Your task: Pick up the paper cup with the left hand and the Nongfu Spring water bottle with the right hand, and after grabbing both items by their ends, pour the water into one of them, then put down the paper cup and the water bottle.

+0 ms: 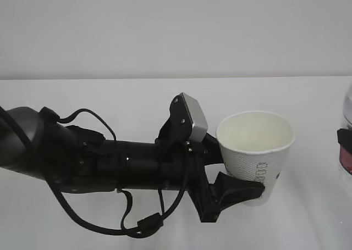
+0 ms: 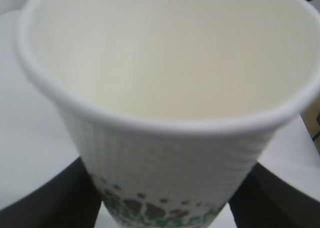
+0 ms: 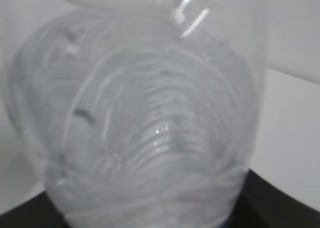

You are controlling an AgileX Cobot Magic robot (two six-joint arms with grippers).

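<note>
The white paper cup [image 1: 256,151] is held at the centre right of the exterior view, its mouth tipped slightly toward the camera. My left gripper [image 1: 242,173] is shut on its lower part; one black finger [image 1: 237,187] lies across the front and the other is behind the cup. The cup [image 2: 165,87] fills the left wrist view, with a finger at each bottom corner and green marks low on its side, and its inside looks dry. The Nongfu Spring water bottle [image 1: 346,134] shows only at the right edge. It is clasped by my right gripper [image 3: 160,213], and the clear ribbed bottle [image 3: 150,128] fills the right wrist view. No stream of water shows.
The white table [image 1: 110,101] runs back to a pale wall. My left arm [image 1: 110,165], bulky and black with looping cables and a grey camera block [image 1: 192,115], stretches in from the left edge.
</note>
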